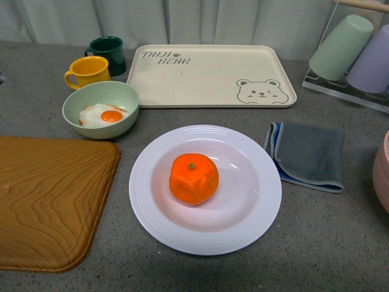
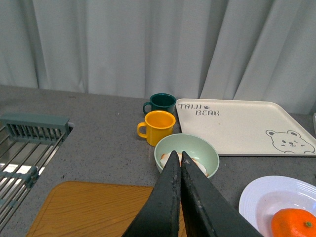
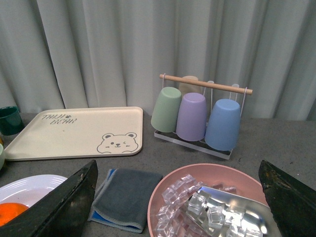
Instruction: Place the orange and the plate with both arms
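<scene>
Orange [image 1: 194,178]: centred on plate [image 1: 159,226], mid-surface toward the front edge, between both arms. Left end effector [image 2: 180,157]: closed, empty. Right end effector [image 3: 177,166]: wide open.

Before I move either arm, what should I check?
1. Orange sits inside plate: ok.
2. Plate rim apart from cloth and green bowl: not ok, it touches the cloth.
3. Left gripper open for a grasp: not ok, shut and empty.
4. Right gripper open: ok.
5. Arm clearance above plate: cannot tell, neither arm shows in the front view.
</scene>
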Motion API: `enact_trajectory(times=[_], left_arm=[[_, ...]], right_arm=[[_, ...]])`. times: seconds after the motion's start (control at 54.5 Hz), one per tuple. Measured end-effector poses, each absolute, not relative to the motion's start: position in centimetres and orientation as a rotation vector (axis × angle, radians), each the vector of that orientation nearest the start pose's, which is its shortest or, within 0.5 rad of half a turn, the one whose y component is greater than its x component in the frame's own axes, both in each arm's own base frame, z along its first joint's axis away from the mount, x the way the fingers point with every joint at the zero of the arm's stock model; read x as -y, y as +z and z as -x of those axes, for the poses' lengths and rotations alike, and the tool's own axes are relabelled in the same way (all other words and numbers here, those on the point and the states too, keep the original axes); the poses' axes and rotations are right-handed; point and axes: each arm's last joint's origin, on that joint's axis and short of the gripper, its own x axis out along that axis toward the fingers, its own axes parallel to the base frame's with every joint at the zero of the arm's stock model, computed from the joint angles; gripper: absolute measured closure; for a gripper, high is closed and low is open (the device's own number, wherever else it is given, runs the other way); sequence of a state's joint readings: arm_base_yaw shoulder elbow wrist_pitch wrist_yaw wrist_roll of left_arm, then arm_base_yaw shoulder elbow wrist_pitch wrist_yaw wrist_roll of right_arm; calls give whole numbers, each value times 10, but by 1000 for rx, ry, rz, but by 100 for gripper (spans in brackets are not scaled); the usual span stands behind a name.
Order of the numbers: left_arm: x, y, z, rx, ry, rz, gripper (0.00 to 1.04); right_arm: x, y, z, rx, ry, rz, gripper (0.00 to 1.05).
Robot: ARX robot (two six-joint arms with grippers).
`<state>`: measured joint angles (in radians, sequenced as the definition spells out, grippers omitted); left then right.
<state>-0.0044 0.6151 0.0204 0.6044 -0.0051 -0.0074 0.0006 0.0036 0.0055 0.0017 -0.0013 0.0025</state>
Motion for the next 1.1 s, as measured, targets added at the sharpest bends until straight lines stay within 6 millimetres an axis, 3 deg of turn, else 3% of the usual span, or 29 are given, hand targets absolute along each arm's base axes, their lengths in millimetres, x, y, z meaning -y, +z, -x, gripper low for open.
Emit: enact_trajectory(times=[1.1], left_arm=[[0, 169, -102, -7, -3, 7, 101]], right_arm=[[0, 165, -98, 4, 2, -2, 9]])
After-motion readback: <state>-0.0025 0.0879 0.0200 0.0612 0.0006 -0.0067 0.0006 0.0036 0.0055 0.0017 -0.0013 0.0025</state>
